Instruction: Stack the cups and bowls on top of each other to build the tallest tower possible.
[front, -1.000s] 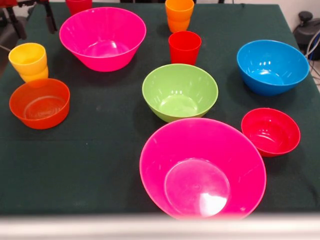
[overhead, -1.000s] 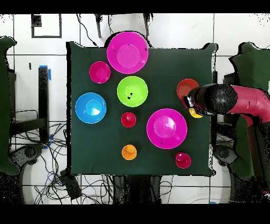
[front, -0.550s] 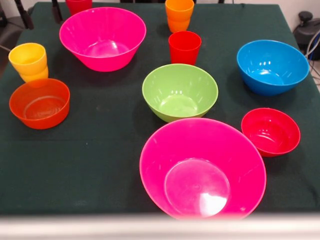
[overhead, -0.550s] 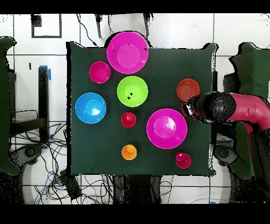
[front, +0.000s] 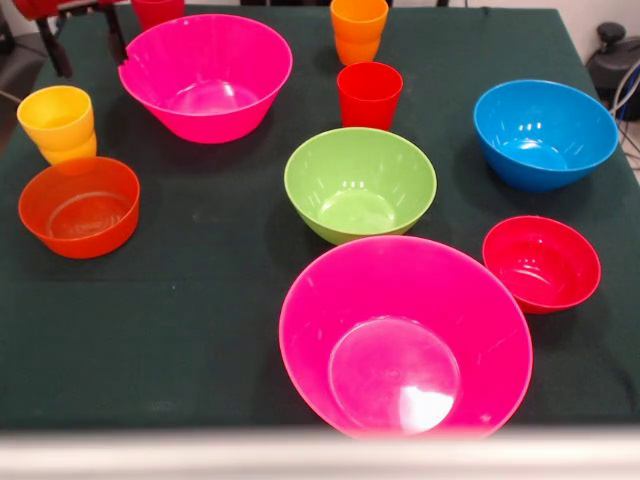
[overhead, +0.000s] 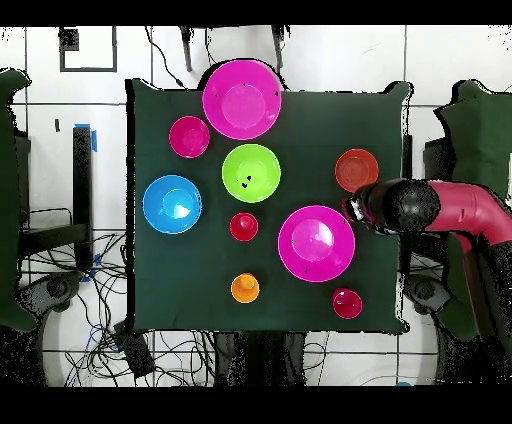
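All bowls empty, only the yellow cups and the orange cups stacked, no tower. My gripper (front: 88, 42) is spread wide with nothing between the fingers (front: 62, 55), touching nothing, hanging over the table (front: 200, 330) by the middle of one side.

- Yellow cup (front: 57, 118): closest to the gripper, just below it in the front view; upright, seems to sit on a second yellow one. The arm hides it from overhead.
- Orange bowl (front: 80, 205): just past the yellow cup.
- Pink bowl (front: 205, 75): right beside one finger, can't tell if they touch.
- Dark red cup (front: 157, 10): near the gripper, at the edge.
- Orange cups (front: 358, 28), red cup (front: 369, 93), green bowl (front: 360, 183): further off.
- Blue bowl (front: 545, 133), red bowl (front: 541, 262), second pink bowl (front: 405, 335): farthest from the gripper.
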